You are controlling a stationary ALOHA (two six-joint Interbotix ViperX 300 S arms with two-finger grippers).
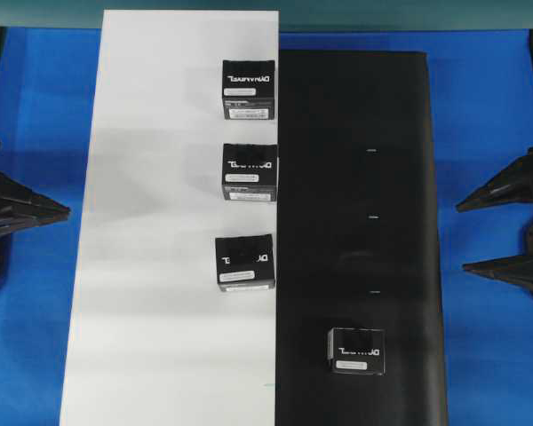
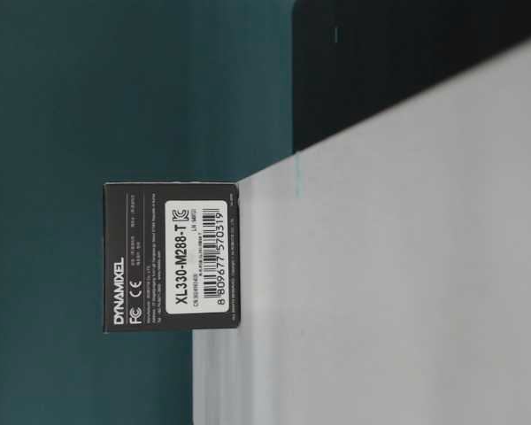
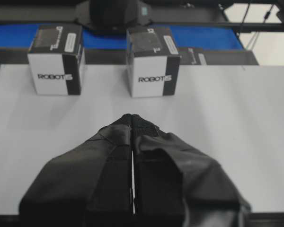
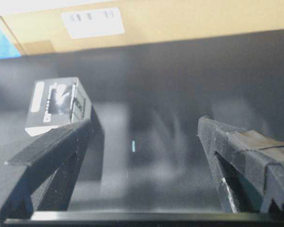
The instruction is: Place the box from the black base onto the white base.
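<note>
- The box (image 1: 356, 350) sits alone on the black base (image 1: 360, 177), lower centre-right of the overhead view, near that sheet's bottom end.
- The white base (image 1: 160, 266) lies left of the black one, edges meeting. Three like boxes (image 1: 249, 89) stand in a column along its right edge.
- Left gripper (image 3: 133, 118): fingers pressed together, holding nothing, poised just left of the white sheet at the left edge of the overhead view.
- Right gripper (image 4: 146, 130): fingers spread wide, empty, at the right edge, well apart from the box.
- Blue table (image 1: 489, 133) surrounds both sheets.
</note>
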